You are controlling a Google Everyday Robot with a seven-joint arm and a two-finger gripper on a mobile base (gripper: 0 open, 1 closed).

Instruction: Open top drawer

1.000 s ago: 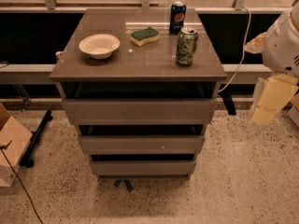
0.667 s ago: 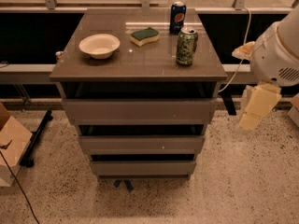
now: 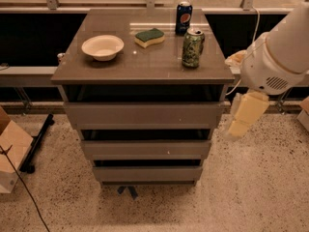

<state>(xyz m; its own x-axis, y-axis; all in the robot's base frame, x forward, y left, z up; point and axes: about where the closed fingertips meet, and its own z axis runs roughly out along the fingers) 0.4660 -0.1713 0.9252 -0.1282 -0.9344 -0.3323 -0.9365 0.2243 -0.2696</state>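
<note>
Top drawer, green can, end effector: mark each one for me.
top drawer point(image 3: 144, 114): camera view, middle of its front panel.
green can point(image 3: 192, 50): camera view, middle of its side.
end effector point(image 3: 237, 124): camera view, its lower end, right of the top drawer.

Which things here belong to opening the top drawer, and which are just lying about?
Job: top drawer; gripper, right of the cabinet, level with that drawer.
Lying about: white bowl, green sponge, blue can, green can, all on the cabinet top.
</note>
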